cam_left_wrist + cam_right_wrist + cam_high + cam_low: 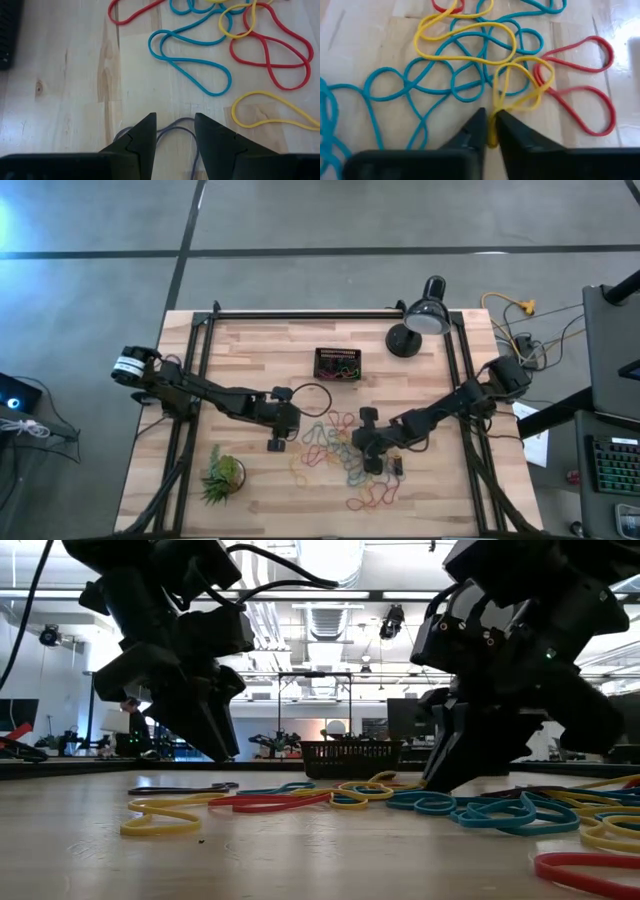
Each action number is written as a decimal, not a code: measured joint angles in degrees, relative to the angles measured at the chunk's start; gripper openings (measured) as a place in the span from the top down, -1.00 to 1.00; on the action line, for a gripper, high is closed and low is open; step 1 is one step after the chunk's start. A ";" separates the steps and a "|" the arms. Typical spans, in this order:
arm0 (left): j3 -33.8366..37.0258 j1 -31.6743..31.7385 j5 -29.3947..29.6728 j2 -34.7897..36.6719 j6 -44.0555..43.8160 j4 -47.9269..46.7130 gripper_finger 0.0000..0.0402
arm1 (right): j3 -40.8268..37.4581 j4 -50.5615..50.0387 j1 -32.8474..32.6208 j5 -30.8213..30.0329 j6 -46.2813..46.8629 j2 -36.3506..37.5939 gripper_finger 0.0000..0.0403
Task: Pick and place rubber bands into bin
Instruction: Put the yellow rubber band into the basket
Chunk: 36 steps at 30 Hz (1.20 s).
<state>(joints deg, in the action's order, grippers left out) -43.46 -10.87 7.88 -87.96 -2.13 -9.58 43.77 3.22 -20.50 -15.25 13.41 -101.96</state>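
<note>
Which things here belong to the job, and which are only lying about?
Job: rubber bands; bin; right gripper, shut on a yellow band; left gripper, open over a purple band.
Lying about: desk lamp; plant.

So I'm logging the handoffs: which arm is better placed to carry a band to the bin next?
The right gripper: its fingers pinch a thin yellow rubber band. The left gripper stands open over the table.
</note>
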 joint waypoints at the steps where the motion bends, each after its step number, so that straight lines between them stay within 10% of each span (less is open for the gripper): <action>1: 0.00 0.00 0.09 0.00 0.02 0.00 0.41 | -0.03 -0.11 0.02 -0.50 -0.35 0.08 0.90; 23: 0.09 -0.07 0.54 0.02 1.38 2.05 0.41 | 6.52 -8.48 4.70 -21.50 -20.77 20.08 0.96; 36: 0.09 -0.04 0.52 0.04 1.38 3.10 0.41 | 7.56 -8.45 27.69 -7.23 -20.90 16.26 0.96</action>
<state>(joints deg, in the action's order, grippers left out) -43.38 -10.92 8.40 -87.92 -0.75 -6.49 51.33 -5.23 7.20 -22.49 -7.50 -85.70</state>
